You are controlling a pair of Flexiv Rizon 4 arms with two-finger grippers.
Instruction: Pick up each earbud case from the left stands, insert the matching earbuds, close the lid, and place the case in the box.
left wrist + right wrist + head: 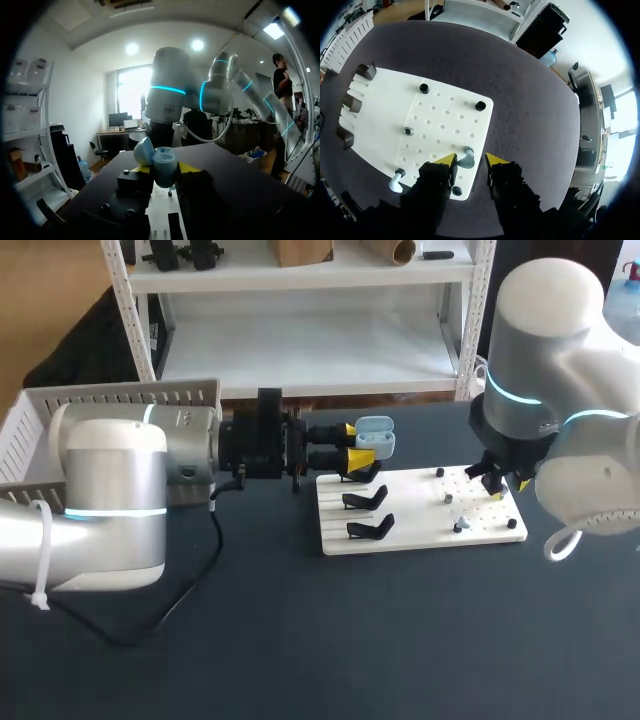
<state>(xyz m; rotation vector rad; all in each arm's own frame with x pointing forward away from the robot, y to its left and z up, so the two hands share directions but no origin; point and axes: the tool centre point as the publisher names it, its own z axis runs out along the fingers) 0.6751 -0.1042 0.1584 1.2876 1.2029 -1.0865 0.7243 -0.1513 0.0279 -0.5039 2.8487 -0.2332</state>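
The left gripper pinches a pale blue, rounded plastic earbud case, its lid open, held off the dark surface near the black stands of a white perforated board. The right gripper hangs over that board, fingers spread either side of a small grey earbud.

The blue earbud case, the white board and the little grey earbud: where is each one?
earbud case [375, 437]: head view, where its open lid meets its base.
white board [415, 525]: head view, on a bare patch of its top.
grey earbud [467, 159]: right wrist view, on its rounded body.
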